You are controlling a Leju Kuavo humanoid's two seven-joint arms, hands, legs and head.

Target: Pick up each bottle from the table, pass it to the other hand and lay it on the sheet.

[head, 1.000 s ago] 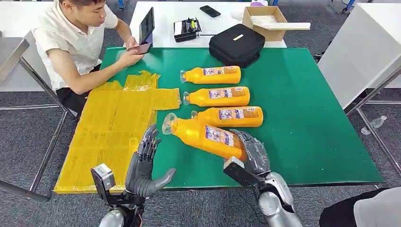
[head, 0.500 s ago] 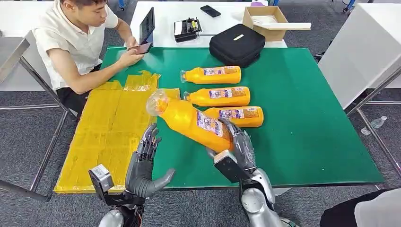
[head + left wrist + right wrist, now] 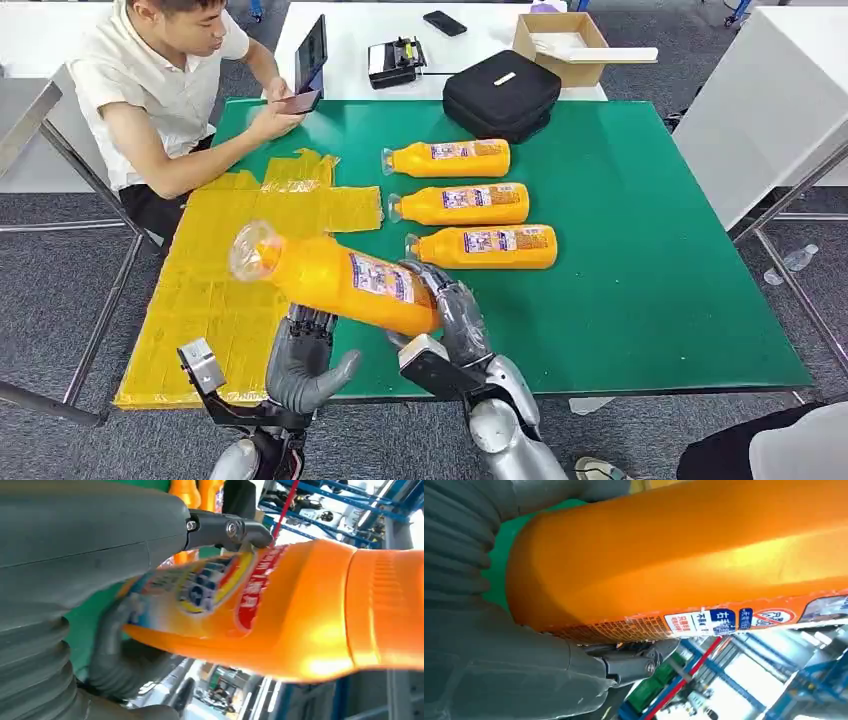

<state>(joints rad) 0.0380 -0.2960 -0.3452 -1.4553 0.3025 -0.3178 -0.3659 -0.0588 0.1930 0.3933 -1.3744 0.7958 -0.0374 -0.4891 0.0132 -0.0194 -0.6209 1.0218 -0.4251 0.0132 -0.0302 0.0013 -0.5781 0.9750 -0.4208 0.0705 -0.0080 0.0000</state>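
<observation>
My right hand (image 3: 455, 315) grips the base end of a large orange bottle (image 3: 340, 280) and holds it tilted in the air, cap end pointing left over the yellow sheet (image 3: 225, 250). My left hand (image 3: 300, 365) is just beneath the bottle's middle with its fingers spread and thumb out; the bottle hides its fingertips. The left wrist view has the bottle (image 3: 300, 615) close against that hand (image 3: 100, 545). In the right wrist view the bottle (image 3: 684, 555) lies in my right hand (image 3: 499, 670). Three more orange bottles (image 3: 450, 158) (image 3: 462, 204) (image 3: 490, 247) lie in a row on the green table (image 3: 640, 250).
A person (image 3: 150, 90) sits at the table's far left corner holding a phone beside the sheet. A black bag (image 3: 500, 92) lies at the table's far edge, with a cardboard box (image 3: 560, 40) on the white table behind.
My right hand has lifted the bottle off the table and carried it left, over my left hand and the sheet's edge. The left hand has barely moved.
</observation>
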